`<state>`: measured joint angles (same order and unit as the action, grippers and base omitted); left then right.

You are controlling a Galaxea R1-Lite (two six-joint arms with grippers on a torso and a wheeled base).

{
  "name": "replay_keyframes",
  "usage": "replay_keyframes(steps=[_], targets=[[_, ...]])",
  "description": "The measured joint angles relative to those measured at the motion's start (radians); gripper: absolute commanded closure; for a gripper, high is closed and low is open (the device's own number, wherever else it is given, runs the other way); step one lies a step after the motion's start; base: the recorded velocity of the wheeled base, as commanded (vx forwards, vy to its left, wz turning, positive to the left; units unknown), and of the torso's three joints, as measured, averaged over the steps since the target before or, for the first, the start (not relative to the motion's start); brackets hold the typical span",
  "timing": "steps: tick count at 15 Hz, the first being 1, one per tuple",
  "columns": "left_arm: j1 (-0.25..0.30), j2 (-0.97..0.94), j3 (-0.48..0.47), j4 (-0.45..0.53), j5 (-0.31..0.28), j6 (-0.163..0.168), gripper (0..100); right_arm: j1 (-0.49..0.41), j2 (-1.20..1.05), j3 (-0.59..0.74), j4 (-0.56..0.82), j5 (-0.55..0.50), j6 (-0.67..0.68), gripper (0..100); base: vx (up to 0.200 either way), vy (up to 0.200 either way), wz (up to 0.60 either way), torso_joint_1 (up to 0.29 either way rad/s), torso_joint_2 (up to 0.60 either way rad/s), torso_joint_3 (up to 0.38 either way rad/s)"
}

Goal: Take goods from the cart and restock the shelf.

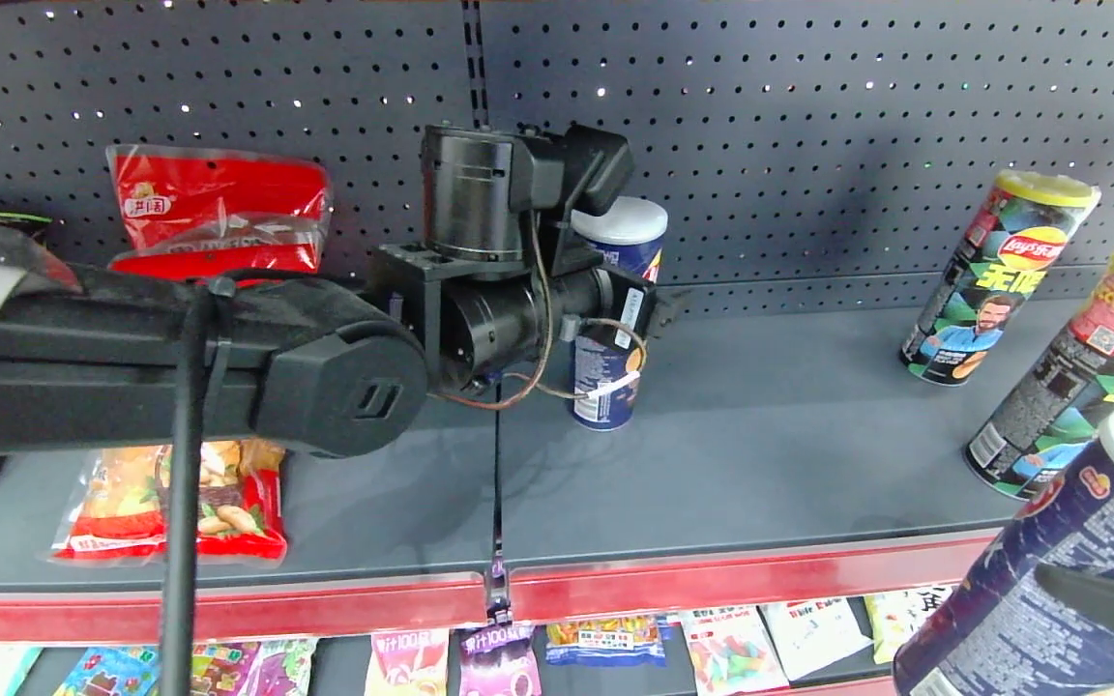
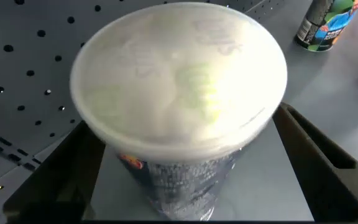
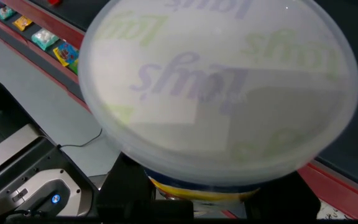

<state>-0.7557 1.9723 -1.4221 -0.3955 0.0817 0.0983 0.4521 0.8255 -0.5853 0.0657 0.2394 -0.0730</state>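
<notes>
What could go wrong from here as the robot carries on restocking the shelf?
1. The left gripper straddles the blue can standing near the pegboard. Pulling back crookedly could catch its lid and topple it.
2. The right gripper holds a second blue can close to the nearest yellow-lidded can. Setting it down there could knock that one over.

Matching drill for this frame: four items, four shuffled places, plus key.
1 red plastic snack bag
2 yellow-lidded black chip tube
3 farther blue white-lidded chip tube
4 nearer blue white-lidded chip tube

A standing at the grey shelf's right end
B held off the shelf by the right tool
C leaning on the pegboard
D standing mid-shelf at the left tool

Pairs: 1-C, 2-A, 3-D, 4-B
</notes>
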Motion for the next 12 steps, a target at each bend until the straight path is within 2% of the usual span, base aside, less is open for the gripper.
replay_keyframes(steps=[2, 4, 5, 8, 12], targets=[[0.000, 0.010, -0.007, -0.001, 0.008, -0.005, 0, -0.008, 0.000, 0.001, 0.000, 0.000, 0.000, 100, 0.000, 0.000, 0.00, 0.000, 0.00, 0.000], [0.002, 0.023, -0.025, -0.008, 0.042, -0.008, 0, -0.010, 0.000, 0.001, 0.000, 0.001, 0.000, 100, 0.000, 0.000, 0.00, 0.000, 0.00, 0.000], [0.001, 0.031, -0.033, -0.031, 0.046, -0.008, 100, -0.011, 0.000, 0.001, 0.000, 0.001, 0.000, 100, 0.000, 0.000, 0.00, 0.000, 0.00, 0.000], [0.001, 0.047, -0.037, -0.054, 0.041, -0.009, 100, -0.011, 0.000, 0.001, 0.001, 0.001, 0.000, 100, 0.000, 0.000, 0.00, 0.000, 0.00, 0.000], [0.009, 0.025, 0.003, -0.054, 0.025, -0.008, 100, -0.012, 0.000, 0.000, 0.002, 0.001, 0.000, 100, 0.000, 0.000, 0.00, 0.000, 0.00, 0.000]])
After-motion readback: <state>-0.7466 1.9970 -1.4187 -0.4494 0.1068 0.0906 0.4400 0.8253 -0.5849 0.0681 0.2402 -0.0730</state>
